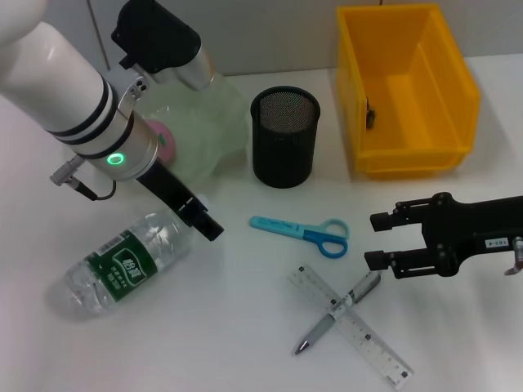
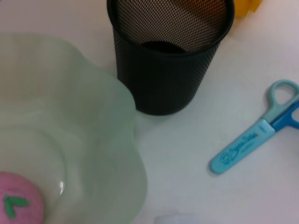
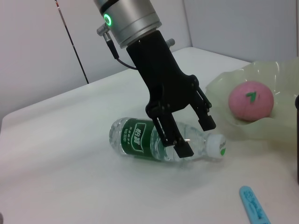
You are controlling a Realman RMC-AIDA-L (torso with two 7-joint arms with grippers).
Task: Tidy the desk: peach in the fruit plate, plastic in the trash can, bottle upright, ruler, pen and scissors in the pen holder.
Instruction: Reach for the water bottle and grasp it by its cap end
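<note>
I see the left gripper (image 3: 194, 135) with jaws spread just above the lying bottle's (image 3: 154, 142) neck; right gripper (image 1: 381, 240) released, apart.

It looks like an office or lab test desk: a plain white desk (image 1: 245, 343) against pale wall panels, carrying a black mesh pen holder (image 1: 284, 136), scissors (image 1: 301, 232), a ruler (image 1: 351, 325), a pen (image 1: 337, 312) and a yellow storage bin (image 1: 406, 90).

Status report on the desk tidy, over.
Left pincer open over lying bottle. Right pincer open, beside pen crossing ruler. Peach plated. Nothing blocking.
</note>
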